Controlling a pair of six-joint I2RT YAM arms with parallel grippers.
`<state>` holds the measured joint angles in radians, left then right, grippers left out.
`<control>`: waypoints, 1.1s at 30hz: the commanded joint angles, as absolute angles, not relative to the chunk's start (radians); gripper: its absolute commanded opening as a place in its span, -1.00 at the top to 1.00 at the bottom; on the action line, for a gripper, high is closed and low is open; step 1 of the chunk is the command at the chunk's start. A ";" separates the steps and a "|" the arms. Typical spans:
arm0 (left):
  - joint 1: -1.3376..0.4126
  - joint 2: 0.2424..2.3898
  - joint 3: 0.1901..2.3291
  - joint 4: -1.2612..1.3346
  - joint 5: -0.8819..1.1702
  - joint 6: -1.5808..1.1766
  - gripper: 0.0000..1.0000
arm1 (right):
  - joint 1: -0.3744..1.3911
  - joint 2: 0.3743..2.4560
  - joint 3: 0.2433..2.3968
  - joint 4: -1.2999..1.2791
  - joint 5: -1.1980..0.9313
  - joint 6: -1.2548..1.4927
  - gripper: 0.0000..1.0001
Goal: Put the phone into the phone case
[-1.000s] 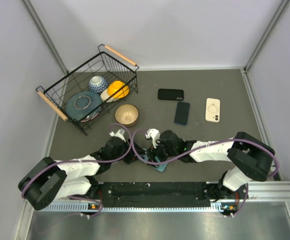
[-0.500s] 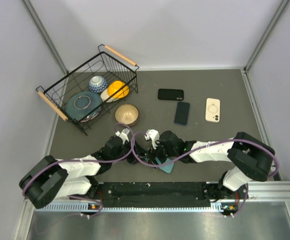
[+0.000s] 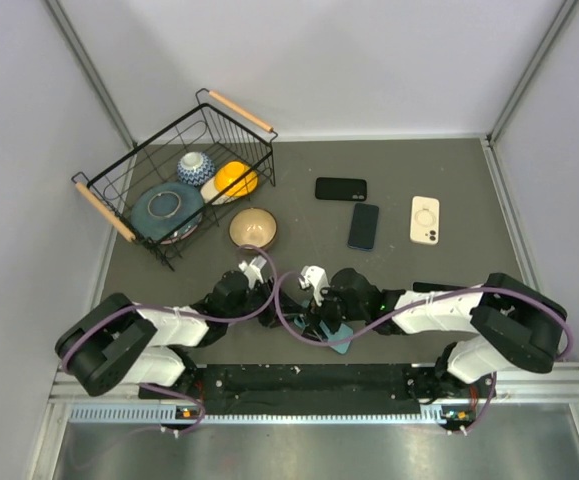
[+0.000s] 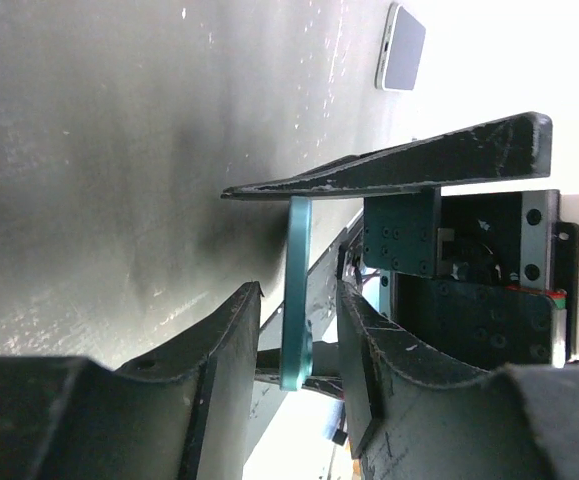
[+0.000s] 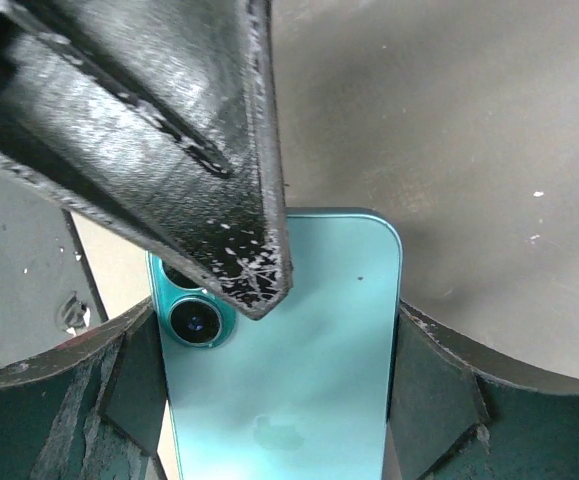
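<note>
Top external view: glossy teal smartphone (image 3: pixel 341 342) caught where both arms meet, nearer the arm bases than the round tan bowl (image 3: pixel 253 229) and a little to its right.

Right gripper (image 5: pixel 279 385) clamped across the phone's width, lens side facing the wrist camera. Left gripper (image 4: pixel 297 295) straddling the phone's thin edge, fingers apart with a sliver of gap on either side, not pinching.

Well right of the bowl, four flat pieces: black rectangular slab (image 3: pixel 341 188), dark blue slab (image 3: pixel 363 226), cream back with a printed ring (image 3: pixel 424 219), black slab partly hidden behind the right arm. True case among them hard to tell; cream one likeliest.

For a clean step: seat the left fingers squarely on the edge before easing the right grip. Avoid twisting against the other arm. Then carry flat, match lens corner to cut-out, press one corner in first.
</note>
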<state>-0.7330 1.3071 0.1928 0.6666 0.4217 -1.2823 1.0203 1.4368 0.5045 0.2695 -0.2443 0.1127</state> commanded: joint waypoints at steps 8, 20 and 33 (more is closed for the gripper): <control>-0.735 1.374 0.242 0.762 0.491 -1.206 0.26 | 1.022 1.341 0.514 0.336 -0.383 0.012 0.04; -0.733 1.348 0.270 0.684 0.525 -1.198 1.00 | 1.026 1.237 0.583 0.011 -0.171 -0.049 -0.55; -0.718 1.158 0.393 0.240 0.330 -1.178 1.00 | 1.281 1.152 0.549 -0.017 0.372 -0.008 -0.67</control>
